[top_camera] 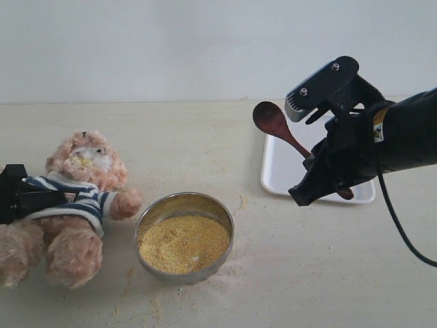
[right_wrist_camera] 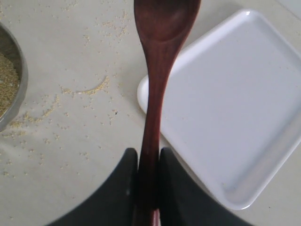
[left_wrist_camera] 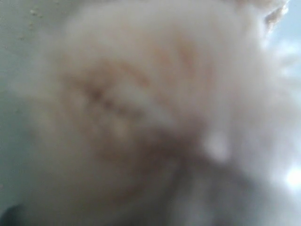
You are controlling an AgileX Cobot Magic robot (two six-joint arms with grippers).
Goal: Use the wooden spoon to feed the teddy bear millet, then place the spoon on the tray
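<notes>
The teddy bear (top_camera: 75,198) lies on its back at the left, with yellow grains on its white muzzle. My left gripper (top_camera: 41,198) reaches in from the left edge and is shut on the bear's striped torso. The left wrist view shows mostly blurred fur (left_wrist_camera: 141,117). The millet (top_camera: 183,242) fills the metal bowl (top_camera: 184,199) at centre. My right gripper (top_camera: 317,167) (right_wrist_camera: 149,155) is shut on the handle of the wooden spoon (top_camera: 272,119) (right_wrist_camera: 164,28). The spoon's oval bowl is empty and hangs in the air over the near-left edge of the white tray (top_camera: 280,174) (right_wrist_camera: 235,94).
Loose millet grains (right_wrist_camera: 94,89) lie scattered on the beige tabletop around the bowl and toward the tray. The bowl's rim (right_wrist_camera: 19,80) shows at the edge of the right wrist view. A pale wall runs behind the table.
</notes>
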